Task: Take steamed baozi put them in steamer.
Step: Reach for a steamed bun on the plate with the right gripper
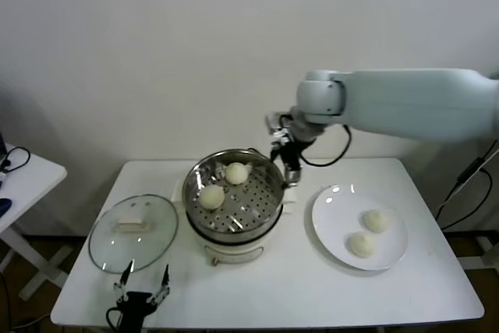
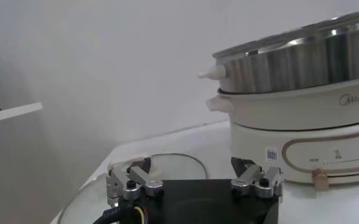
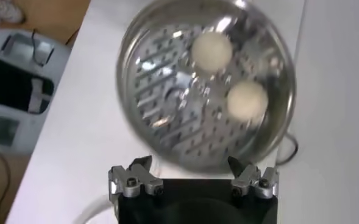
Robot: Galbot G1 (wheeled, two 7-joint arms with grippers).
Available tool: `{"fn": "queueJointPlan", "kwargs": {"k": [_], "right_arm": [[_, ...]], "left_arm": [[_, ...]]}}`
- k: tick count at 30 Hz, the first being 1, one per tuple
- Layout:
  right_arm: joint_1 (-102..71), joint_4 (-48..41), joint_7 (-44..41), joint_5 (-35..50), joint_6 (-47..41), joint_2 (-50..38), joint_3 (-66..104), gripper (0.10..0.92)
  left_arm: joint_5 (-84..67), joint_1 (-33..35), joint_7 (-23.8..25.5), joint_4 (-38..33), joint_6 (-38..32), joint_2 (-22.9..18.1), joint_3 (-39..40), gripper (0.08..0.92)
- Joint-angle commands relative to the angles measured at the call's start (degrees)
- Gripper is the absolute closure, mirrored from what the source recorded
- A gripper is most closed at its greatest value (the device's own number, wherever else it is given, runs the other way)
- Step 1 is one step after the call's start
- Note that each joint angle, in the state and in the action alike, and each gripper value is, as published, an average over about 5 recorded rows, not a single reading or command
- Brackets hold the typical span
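Baozi (image 1: 236, 172) and second bun (image 1: 211, 196) sit apart on perforated tray inside steamer (image 1: 269, 207), mid-table. Two more buns (image 1: 376, 221) lie on white plate (image 1: 331, 224) to its right. Right gripper (image 1: 289, 171) hovers at steamer's far right rim, fingers spread, empty. Left gripper (image 1: 143, 285) parked low at table's near edge beside glass lid (image 1: 105, 251), fingers apart.
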Motion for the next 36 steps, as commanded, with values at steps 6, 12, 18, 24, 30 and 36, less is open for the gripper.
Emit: {"fn": "queueJointPlan", "kwargs": {"k": [6,12,18,24,30,36], "right_arm": [[0.6,6.3,-2.2,-9.5,2.0,-18.5,-11.3,0.203],[-8.5,2.8,-1.4,-14.1,2.3,-21.5,-7.1,0.203],[-18.3,-1.7,-0.5,-18.7,2.3,-22.4,-0.7,0.203],[-26.3,-6.7,0.2,-21.6,2.3,-21.7,5.2,0.203],[-30.6,-10.0,0.3,-23.3,2.5,-20.6,8.6,0.203],[-33.1,-11.0,0.4,-24.0,2.4,-20.2,10.3,0.203]], "left_arm": [[-0.1,0.1,0.0,-0.2,0.0,-0.2,-0.4,0.177],[-0.2,0.0,0.0,-0.3,0.1,-0.4,-0.8,0.177],[-0.2,-0.1,0.0,-0.1,0.1,-0.6,-1.4,0.177],[-0.2,-0.3,0.1,0.3,0.2,-0.7,-1.9,0.177],[-0.2,-0.3,0.1,0.6,0.1,-0.8,-2.2,0.177],[-0.1,-0.3,0.1,0.7,0.1,-0.8,-2.2,0.177]]}}
